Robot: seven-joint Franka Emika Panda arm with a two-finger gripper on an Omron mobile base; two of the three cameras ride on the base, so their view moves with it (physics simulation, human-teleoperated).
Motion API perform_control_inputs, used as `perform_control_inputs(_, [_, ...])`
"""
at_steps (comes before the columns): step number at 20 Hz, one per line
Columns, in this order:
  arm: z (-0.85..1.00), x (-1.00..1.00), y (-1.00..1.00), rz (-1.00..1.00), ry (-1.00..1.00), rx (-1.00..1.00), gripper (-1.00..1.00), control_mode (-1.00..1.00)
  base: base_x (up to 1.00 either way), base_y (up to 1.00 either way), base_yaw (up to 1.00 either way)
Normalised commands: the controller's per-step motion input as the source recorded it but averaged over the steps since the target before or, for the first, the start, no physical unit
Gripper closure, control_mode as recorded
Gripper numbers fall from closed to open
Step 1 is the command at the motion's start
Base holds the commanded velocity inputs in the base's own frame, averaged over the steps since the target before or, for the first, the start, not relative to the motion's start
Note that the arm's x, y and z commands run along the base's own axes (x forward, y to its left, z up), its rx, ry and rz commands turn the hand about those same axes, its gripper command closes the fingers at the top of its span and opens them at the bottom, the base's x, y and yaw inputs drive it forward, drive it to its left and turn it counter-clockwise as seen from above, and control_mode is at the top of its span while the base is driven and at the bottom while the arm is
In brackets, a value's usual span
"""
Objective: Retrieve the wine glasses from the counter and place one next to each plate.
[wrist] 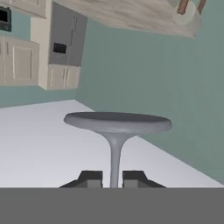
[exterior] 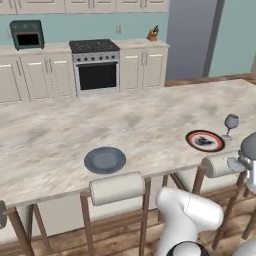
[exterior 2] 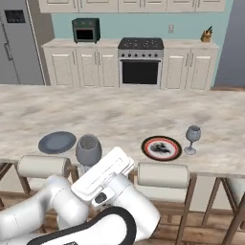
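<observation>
My gripper (wrist: 112,179) is shut on the thin stem of a smoky grey wine glass (exterior 2: 88,149). Its round foot (wrist: 117,121) points away from the hand. The glass's bowl (exterior: 248,146) hangs on the near side of the long marbled bar top (exterior: 60,135), above the stools. A slate grey-blue plate (exterior: 105,160) (exterior 2: 57,142) lies near the bar's front edge with no glass beside it. Further right, a second wine glass (exterior: 230,125) (exterior 2: 192,138) stands upright just right of the red-rimmed plate (exterior: 205,141) (exterior 2: 161,148). The cream-cabinet counter (exterior 2: 62,43) runs along the back wall.
Bar stools with padded roll backs (exterior: 116,187) (exterior 2: 162,174) line the near side of the bar. On the back wall are a stove (exterior 2: 140,60), a green toaster oven (exterior 2: 86,29) and a knife block (exterior 2: 206,36). A fridge (exterior 2: 16,43) stands at the left.
</observation>
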Motion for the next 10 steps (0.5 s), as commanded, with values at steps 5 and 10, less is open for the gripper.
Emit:
perform_control_inputs(5, [0.00,0.00,0.00,0.00,0.00,0.00,1.00,1.00,0.80,0.00,0.06])
perform_control_inputs(10, [0.00,0.00,0.00,0.00,0.00,0.00,1.00,1.00,0.25,0.06,0.30])
